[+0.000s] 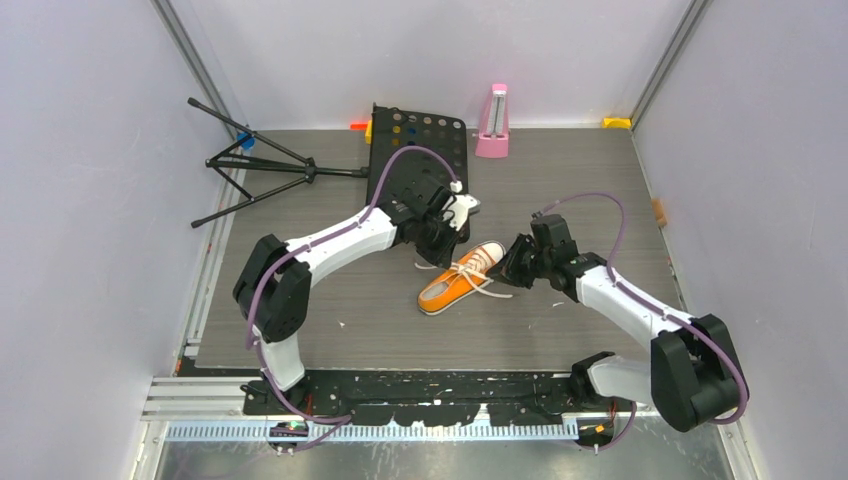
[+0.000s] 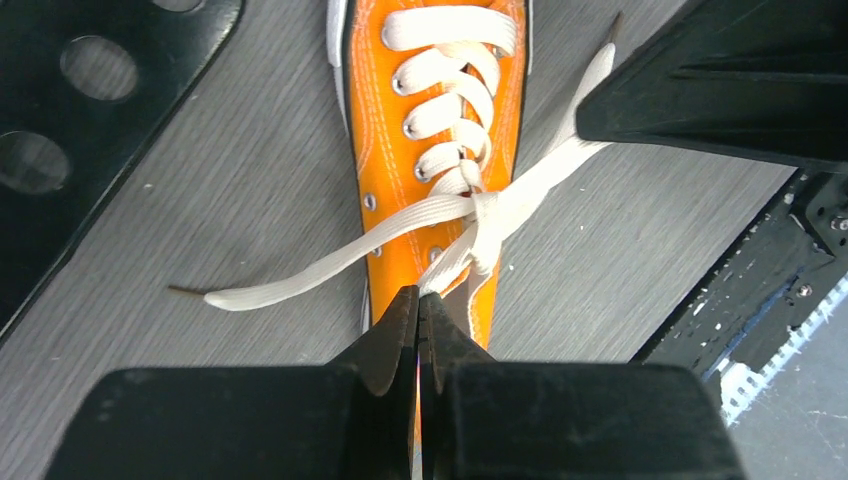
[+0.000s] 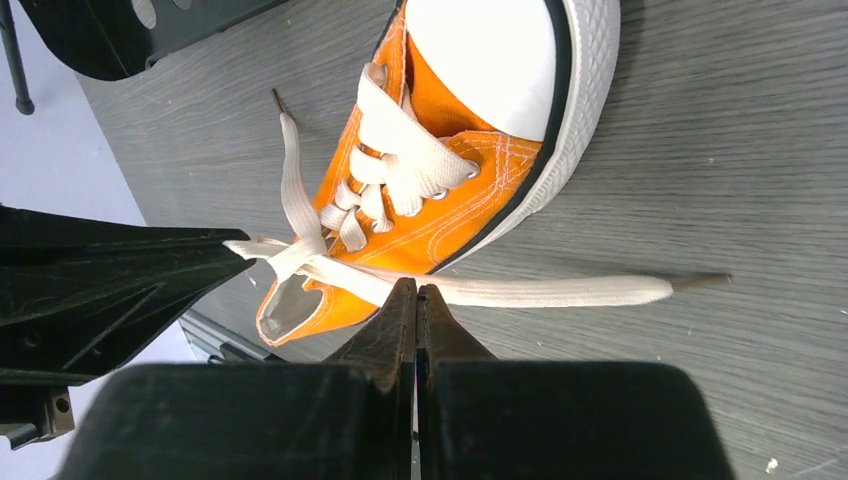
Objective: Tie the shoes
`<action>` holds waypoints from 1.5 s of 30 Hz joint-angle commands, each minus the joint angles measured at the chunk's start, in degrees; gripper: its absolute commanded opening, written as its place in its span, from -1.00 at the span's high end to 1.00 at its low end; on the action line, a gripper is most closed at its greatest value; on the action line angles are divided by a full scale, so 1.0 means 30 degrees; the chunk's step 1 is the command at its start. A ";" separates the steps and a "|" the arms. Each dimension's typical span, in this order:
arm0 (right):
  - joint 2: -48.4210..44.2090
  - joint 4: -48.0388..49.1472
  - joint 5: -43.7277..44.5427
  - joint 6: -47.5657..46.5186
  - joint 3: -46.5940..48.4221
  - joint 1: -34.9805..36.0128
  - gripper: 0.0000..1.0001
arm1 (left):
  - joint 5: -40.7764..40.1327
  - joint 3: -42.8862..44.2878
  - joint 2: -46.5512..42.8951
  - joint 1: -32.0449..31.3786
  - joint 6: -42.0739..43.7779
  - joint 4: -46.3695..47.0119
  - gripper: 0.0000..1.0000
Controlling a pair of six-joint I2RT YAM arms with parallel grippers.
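Observation:
One small orange sneaker (image 1: 455,285) with a white toe cap (image 3: 485,60) lies on its sole mid-table, between the two arms. Its white laces cross in a knot (image 2: 484,208) above the tongue. My left gripper (image 2: 418,295) sits over the heel opening, shut on a short strand of lace running from that knot. My right gripper (image 3: 416,290) is shut on the other lace (image 3: 560,291) partway along; its free end lies on the table beyond. The other loose lace end (image 2: 260,288) trails off the shoe's side. In the top view the left gripper (image 1: 447,240) and right gripper (image 1: 508,270) flank the shoe.
A black perforated music-stand plate (image 1: 420,150) and its opened tripod (image 1: 260,165) lie at the back left. A pink metronome (image 1: 492,122) stands at the back edge. Grey walls close in both sides.

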 commanded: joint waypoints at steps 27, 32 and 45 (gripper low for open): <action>0.2245 -0.6298 1.4293 -0.0583 0.0784 0.3600 1.00 | -1.4906 -0.0871 0.1912 -0.0539 -0.3782 -0.1785 1.00; 0.2514 -0.6516 1.5014 0.0326 0.0654 0.3671 1.00 | -1.7842 -0.0471 0.2137 -0.1349 -0.4533 -0.2473 1.00; 0.4240 -0.7859 1.7111 0.3697 0.0979 0.4309 1.00 | -1.8549 -0.1067 0.2692 -0.1629 -0.6385 -0.3416 1.00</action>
